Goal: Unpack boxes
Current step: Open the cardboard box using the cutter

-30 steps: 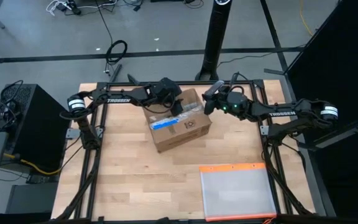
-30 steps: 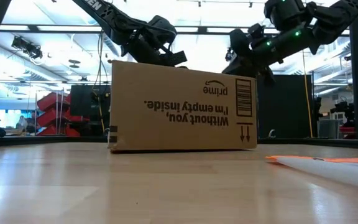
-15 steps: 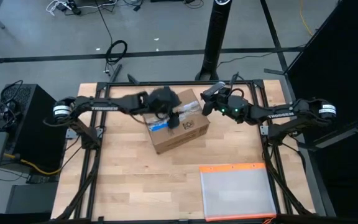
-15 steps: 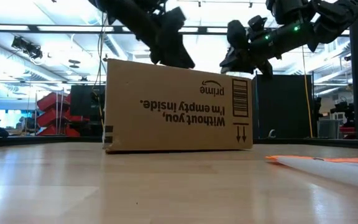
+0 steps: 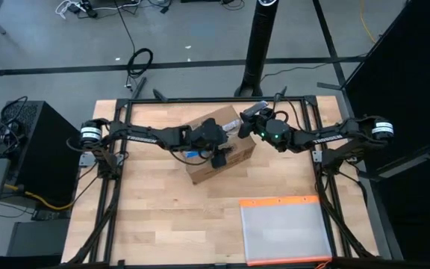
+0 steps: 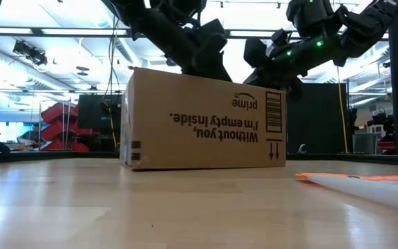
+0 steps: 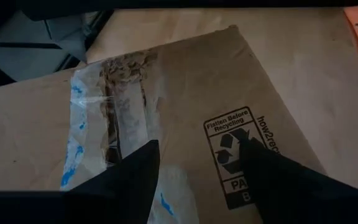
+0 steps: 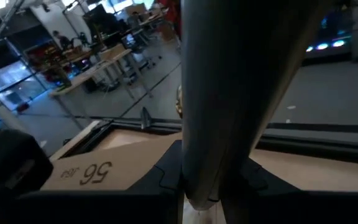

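Observation:
The brown cardboard box (image 5: 239,155) stands upside down in the far middle of the table. In the low view the box (image 6: 206,131) shows upside-down print and a barcode. My left gripper (image 5: 219,158) is open over the box's top, and its wrist view shows the torn clear tape (image 7: 89,118) and a recycling mark (image 7: 232,146) between the fingers. My right gripper (image 5: 246,119) hovers at the box's far right corner. Its wrist view shows the box (image 8: 98,171) with "56" printed on it. My left gripper comes slanting down from the table's left, and its open fingertips (image 7: 143,163) lie on the box's top face (image 7: 185,81), one beside the tape strip and one at the recycling mark. The box stays on the table.
A flat clear pouch with an orange edge (image 5: 284,230) lies at the table's near right corner and shows low in the low view (image 6: 365,181). Bare wood lies in front of and left of the box. A black pole (image 5: 262,45) stands beyond the far edge.
My left gripper has swept from the box's far left edge across its top toward the near right. My right gripper has stayed at the box's far corner. The box has turned a little on the table and shifted slightly right.

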Controlling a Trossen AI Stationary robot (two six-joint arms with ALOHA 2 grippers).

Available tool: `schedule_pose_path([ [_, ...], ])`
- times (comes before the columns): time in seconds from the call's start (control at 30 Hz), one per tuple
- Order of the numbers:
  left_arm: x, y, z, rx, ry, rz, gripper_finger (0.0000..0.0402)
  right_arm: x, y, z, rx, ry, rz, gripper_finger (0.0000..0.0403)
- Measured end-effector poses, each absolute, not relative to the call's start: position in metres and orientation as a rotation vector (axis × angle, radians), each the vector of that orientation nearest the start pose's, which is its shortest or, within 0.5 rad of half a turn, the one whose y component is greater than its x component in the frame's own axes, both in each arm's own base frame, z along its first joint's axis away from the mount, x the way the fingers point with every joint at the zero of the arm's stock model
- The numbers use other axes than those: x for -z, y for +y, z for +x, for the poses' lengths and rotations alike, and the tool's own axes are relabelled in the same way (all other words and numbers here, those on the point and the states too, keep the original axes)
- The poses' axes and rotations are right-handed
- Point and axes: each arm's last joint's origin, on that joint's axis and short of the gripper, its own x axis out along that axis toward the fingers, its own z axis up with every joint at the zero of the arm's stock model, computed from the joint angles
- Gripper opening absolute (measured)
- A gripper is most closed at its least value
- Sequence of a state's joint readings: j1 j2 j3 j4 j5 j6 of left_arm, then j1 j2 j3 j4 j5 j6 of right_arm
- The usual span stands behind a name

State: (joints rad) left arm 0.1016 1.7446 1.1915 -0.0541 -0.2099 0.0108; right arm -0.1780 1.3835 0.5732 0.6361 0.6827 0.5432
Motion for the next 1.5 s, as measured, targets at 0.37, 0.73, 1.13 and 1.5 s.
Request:
schedule_pose_path([
  [0.37, -0.231, 0.046, 0.382, -0.301, 0.606, 0.046, 0.0213, -0.207, -0.076, 0.28, 0.95, -0.023, 0.404, 0.0043],
  [0.73, -0.23, 0.046, 0.382, -0.307, 0.603, 0.033, 0.0213, -0.209, -0.073, 0.278, 0.963, -0.021, 0.424, 0.0043],
  [1.13, -0.231, 0.046, 0.383, -0.322, 0.592, 0.025, 0.0213, -0.206, -0.056, 0.278, 0.99, -0.025, 0.474, 0.0043],
  [1.5, -0.227, 0.052, 0.385, -0.368, 0.579, 0.022, 0.0213, -0.206, -0.034, 0.274, 0.979, -0.011, 0.547, 0.0043],
])
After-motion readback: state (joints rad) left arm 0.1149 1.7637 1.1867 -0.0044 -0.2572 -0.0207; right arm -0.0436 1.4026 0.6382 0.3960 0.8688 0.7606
